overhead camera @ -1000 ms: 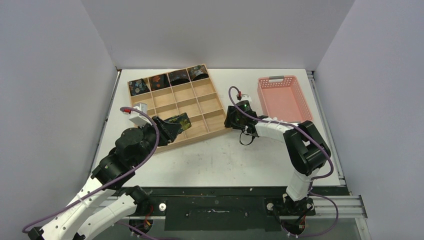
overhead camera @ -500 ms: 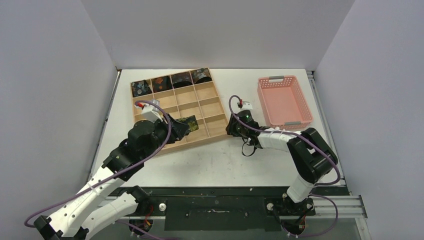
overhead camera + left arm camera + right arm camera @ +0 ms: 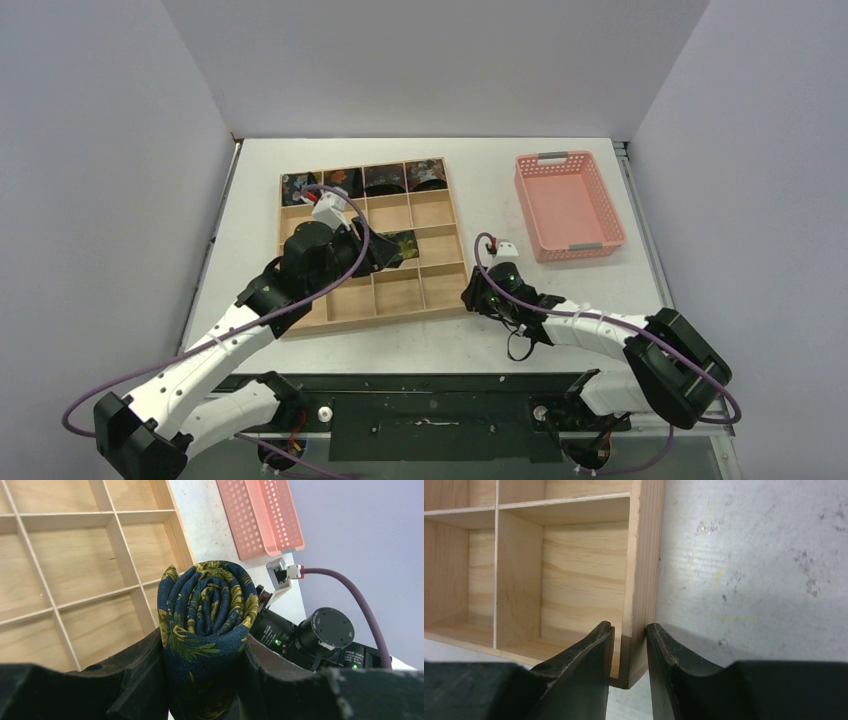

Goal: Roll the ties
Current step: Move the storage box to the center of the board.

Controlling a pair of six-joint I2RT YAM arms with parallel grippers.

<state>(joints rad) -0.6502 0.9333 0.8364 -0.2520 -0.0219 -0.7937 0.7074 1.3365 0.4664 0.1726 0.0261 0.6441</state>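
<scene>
Tray [image 3: 397, 292] shifted right; left tool [image 3: 200, 650] grips tie [image 3: 205, 605].

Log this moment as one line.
left gripper: shut on rolled tie, above tray | right gripper: clamped on tray's corner wall

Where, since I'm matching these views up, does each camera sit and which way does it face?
Top external: above and behind, looking down on the table, wooden tray, pink basket; left arm and right arm show.
Left wrist: on the left arm, looking past the left gripper, shut on a rolled tie, over the tray; the right arm shows.
Right wrist: on the right arm, looking down at the tray's corner wall, straddled by the right gripper.
Shared: both wrist views show the tray.
</scene>
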